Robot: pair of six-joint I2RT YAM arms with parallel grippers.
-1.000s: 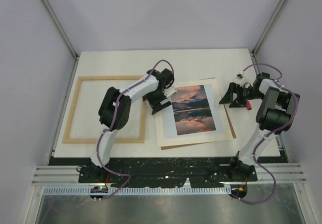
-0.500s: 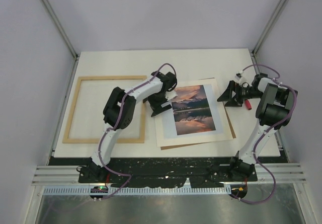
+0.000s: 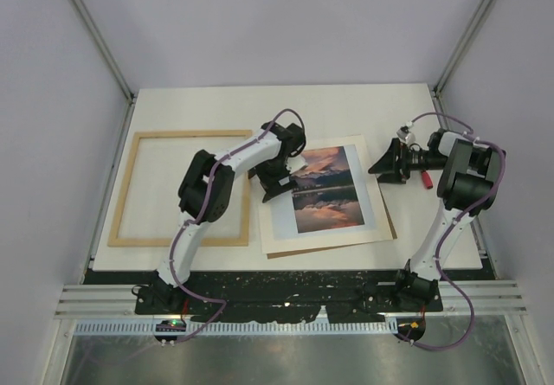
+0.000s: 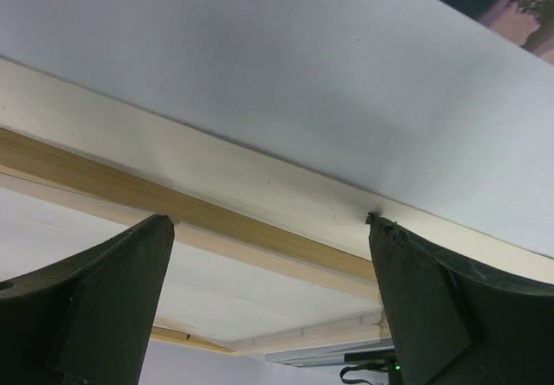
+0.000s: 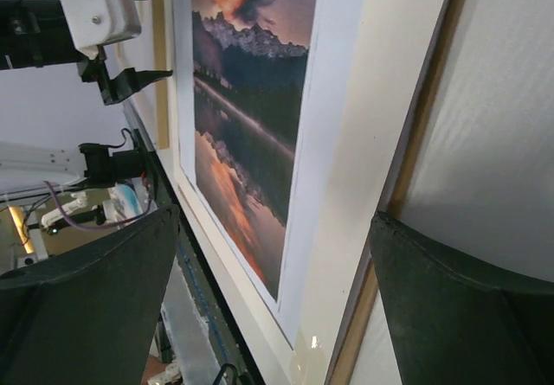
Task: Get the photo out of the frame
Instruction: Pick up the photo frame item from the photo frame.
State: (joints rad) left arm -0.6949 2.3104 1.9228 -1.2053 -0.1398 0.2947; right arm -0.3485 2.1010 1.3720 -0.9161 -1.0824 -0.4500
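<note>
The photo [image 3: 325,188], a white sheet with an orange sunset and dark mountains, lies face up in a cream mat [image 3: 374,222] in the middle of the table. The light-wood frame [image 3: 128,190] lies apart at the left, with only table inside it. My left gripper [image 3: 279,180] stands open at the photo's left edge, low over the table. In the left wrist view the photo [image 4: 303,73] and mat [image 4: 260,177] fill the top, and one fingertip [image 4: 381,229] meets the mat's edge. My right gripper [image 3: 381,165] is open, just off the stack's right edge, holding nothing.
A brown board [image 3: 396,219] shows under the mat along its right and near edges. In the right wrist view the photo [image 5: 251,117], mat [image 5: 381,125] and board edge [image 5: 424,143] run lengthwise. The table's near edge and a metal rail [image 3: 286,303] lie close behind the stack.
The photo, mat and board have slid a little to the left and turned slightly. My left gripper stayed nearly in place; my right gripper moved left toward the stack's right edge.
</note>
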